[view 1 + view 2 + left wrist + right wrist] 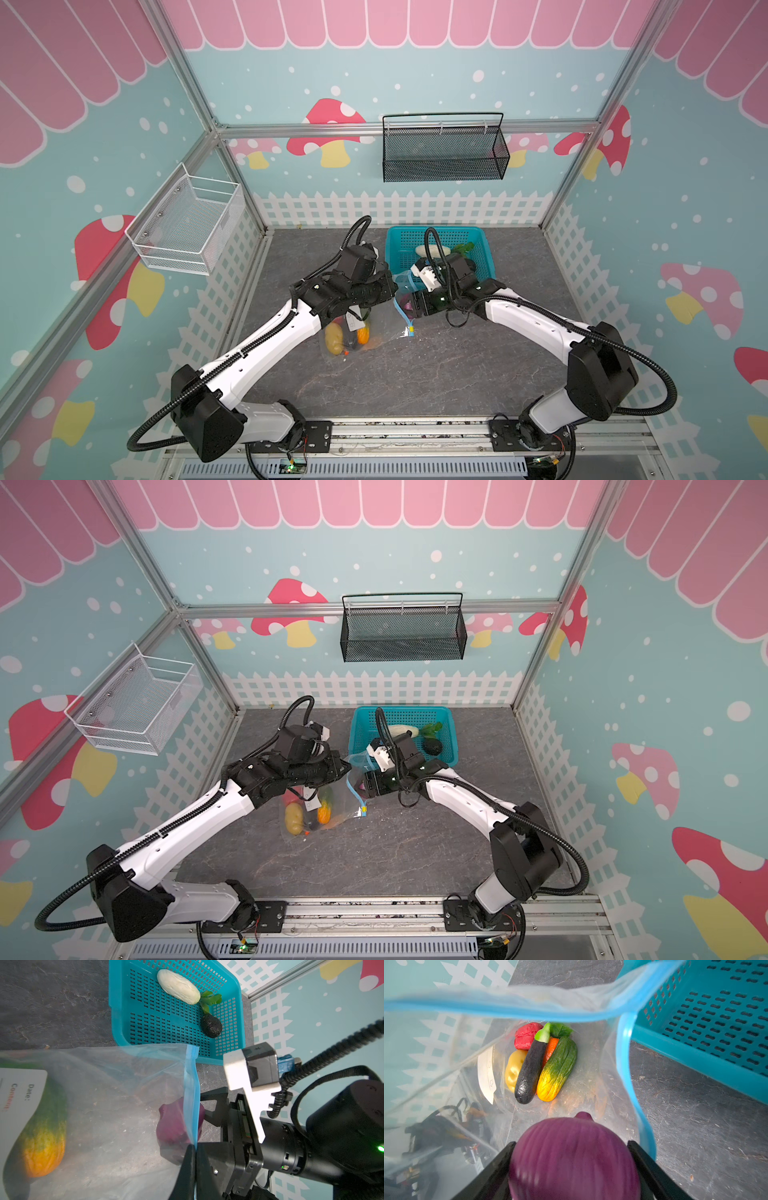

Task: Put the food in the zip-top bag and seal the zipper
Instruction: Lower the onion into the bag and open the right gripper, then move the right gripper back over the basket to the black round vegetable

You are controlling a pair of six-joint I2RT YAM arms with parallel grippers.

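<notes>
Toward the counter's (pixel 415 374) near edge, the bag's (pixel 384 326) closed end already holds a potato (pixel 513 1070), eggplant (pixel 530 1070), carrot (pixel 551 1049), red piece (pixel 526 1035) and green-and-yellow gourd (pixel 557 1070). Farther in, the left pincer (pixel 195 1152) is pinched tight on the blue zipper (pixel 191 1093), lifting the mouth open. The right pincer (pixel 571 1145), spread wide, grips the purple onion (pixel 574 1159) in that mouth, unreleased. By the far edge, the basket (pixel 113 1012) holds a white radish (pixel 178 987) and a dark lumpy piece (pixel 211 1025), both yet to be bagged. Sealing remains undone.

The onion (pixel 574 1159) is purple, the zipper (pixel 625 1059) light blue, the perforated basket (pixel 716 1012) teal.
</notes>
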